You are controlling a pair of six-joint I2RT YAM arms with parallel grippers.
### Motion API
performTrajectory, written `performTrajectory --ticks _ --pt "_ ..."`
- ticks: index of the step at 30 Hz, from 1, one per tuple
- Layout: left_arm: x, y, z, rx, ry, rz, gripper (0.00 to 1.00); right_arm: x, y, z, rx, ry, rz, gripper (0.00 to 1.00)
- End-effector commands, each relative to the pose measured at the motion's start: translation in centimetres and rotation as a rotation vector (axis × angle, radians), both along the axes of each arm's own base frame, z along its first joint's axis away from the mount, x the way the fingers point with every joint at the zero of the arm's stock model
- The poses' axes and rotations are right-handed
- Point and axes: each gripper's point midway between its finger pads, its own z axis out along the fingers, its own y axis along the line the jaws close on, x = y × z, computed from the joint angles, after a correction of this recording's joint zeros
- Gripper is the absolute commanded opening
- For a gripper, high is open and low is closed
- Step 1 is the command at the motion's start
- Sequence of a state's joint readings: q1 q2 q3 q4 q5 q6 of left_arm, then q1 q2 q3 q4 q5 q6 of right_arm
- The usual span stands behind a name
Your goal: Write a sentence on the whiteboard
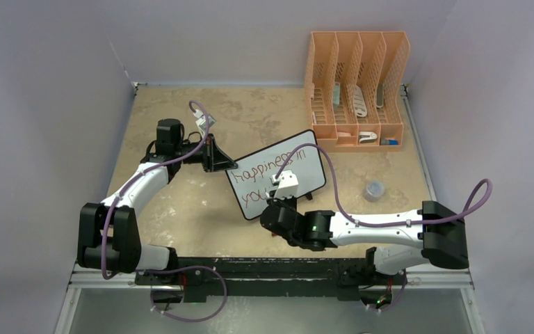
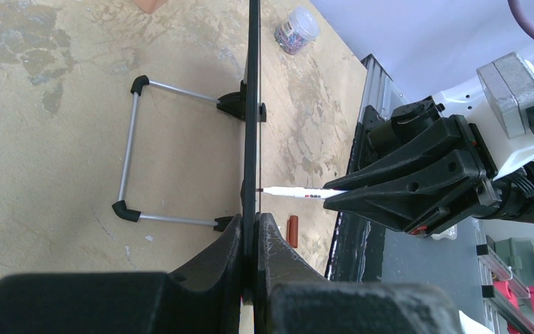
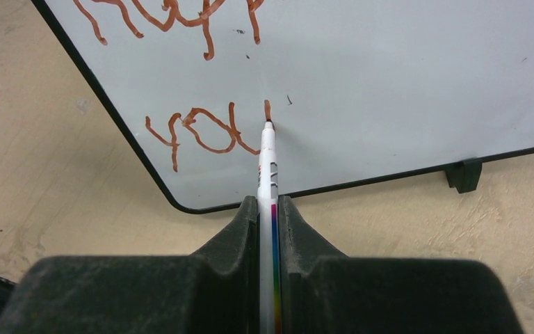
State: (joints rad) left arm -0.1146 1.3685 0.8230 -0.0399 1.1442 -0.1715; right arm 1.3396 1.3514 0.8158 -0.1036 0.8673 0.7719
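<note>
The whiteboard (image 1: 304, 164) stands tilted at mid-table, edge-on in the left wrist view (image 2: 252, 104). My left gripper (image 1: 231, 165) (image 2: 254, 226) is shut on its left edge. The sentence (image 1: 263, 171) in red-brown marker reads "happiness in" on the top line. Below it stands "yo" (image 3: 201, 132) and an unfinished "u". My right gripper (image 1: 280, 197) (image 3: 269, 205) is shut on a white marker (image 3: 268, 163) (image 2: 295, 193). The marker's tip touches the board on the right-hand stroke of the "u".
An orange file organiser (image 1: 357, 90) with several small items stands at the back right. A small clear jar (image 1: 374, 190) (image 2: 296, 29) sits right of the board. The marker's red-brown cap (image 2: 293, 231) lies on the table near the front. The board's wire stand (image 2: 128, 146) sticks out behind it.
</note>
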Motion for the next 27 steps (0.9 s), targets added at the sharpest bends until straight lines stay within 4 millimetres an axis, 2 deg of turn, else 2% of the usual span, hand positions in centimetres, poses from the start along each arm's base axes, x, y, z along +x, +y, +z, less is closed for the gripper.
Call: performTrajectory --ticks 1,10,17,27 --pt "0.5 0.1 -1.8 0.058 0.025 0.035 0.0 -0.1 -0.9 -0.3 0.008 0.022 -0.022 0.0" --pt "0.5 0.1 -1.8 0.059 0.025 0.036 0.0 -0.4 -1.6 -0.9 -0.005 0.038 -0.029 0.0" --pt "0.5 0.1 -1.8 0.06 0.023 0.036 0.0 -0.3 -2.2 -0.5 -0.012 0.03 -0.047 0.0" --pt "0.5 0.1 -1.8 0.061 0.025 0.037 0.0 0.0 -1.1 2.6 0.06 -0.016 -0.003 0.0"
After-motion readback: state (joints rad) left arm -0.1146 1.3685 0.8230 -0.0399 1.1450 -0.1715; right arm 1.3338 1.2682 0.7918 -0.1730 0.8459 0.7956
